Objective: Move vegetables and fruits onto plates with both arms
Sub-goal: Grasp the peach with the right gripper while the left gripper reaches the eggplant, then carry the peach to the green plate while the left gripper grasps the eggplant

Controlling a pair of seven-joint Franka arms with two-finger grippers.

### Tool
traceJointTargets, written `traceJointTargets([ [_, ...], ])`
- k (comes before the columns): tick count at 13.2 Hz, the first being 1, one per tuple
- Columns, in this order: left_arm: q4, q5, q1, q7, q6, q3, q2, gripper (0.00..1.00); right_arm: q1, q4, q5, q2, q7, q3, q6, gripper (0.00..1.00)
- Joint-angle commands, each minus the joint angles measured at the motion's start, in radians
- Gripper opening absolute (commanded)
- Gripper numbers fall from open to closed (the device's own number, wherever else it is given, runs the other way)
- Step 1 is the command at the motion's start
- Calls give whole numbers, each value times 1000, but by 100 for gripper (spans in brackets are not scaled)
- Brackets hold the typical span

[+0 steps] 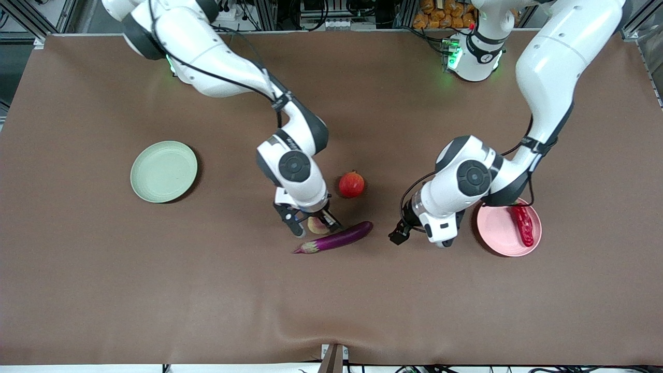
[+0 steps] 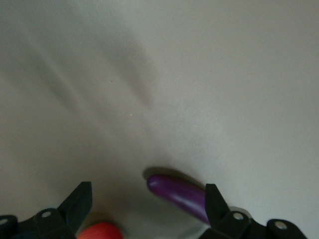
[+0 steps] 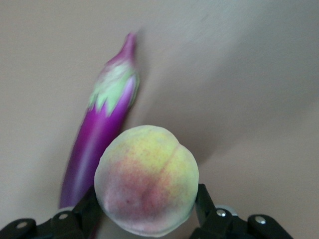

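Note:
My right gripper (image 1: 312, 225) is shut on the yellowish-pink peach (image 1: 315, 224), low over the table beside the purple eggplant (image 1: 336, 238). In the right wrist view the peach (image 3: 147, 186) sits between the fingers (image 3: 203, 201), with the eggplant (image 3: 99, 129) alongside. The red pomegranate (image 1: 351, 184) rests farther from the front camera than the eggplant. My left gripper (image 1: 401, 234) is open and empty, between the eggplant's rounded tip and the pink plate (image 1: 497, 230), which holds the red chili (image 1: 523, 225). The left wrist view shows the eggplant tip (image 2: 179, 191) and the pomegranate (image 2: 99, 231). The green plate (image 1: 163, 171) is empty.
A brown cloth covers the table. The green plate lies toward the right arm's end and the pink plate toward the left arm's end. Both arms' bases stand along the table's edge farthest from the front camera.

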Motion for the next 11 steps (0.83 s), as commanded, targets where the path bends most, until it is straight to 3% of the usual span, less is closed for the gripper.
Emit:
traceJointTargets([
  [1,110,-18,-178,-147,21,125,54,100,-240,-47,16,-118,-156,200,-235,0],
  [3,165,-18,-293,-274,82,210,95,100,-367,-192,16,-241,-305,243,-321,0],
  [7,172,-15,-437,-610,321,349,127,100,-590,-580,27,-522,-703,246,-311,0],
  [9,175,-20,-506,-714,427,418,151,100,-680,-728,22,-613,-865,243,-268,0],
  [11,214,-30,-543,-753,448,446,192,100,-781,-924,22,-700,-1042,242,-109,0],
])
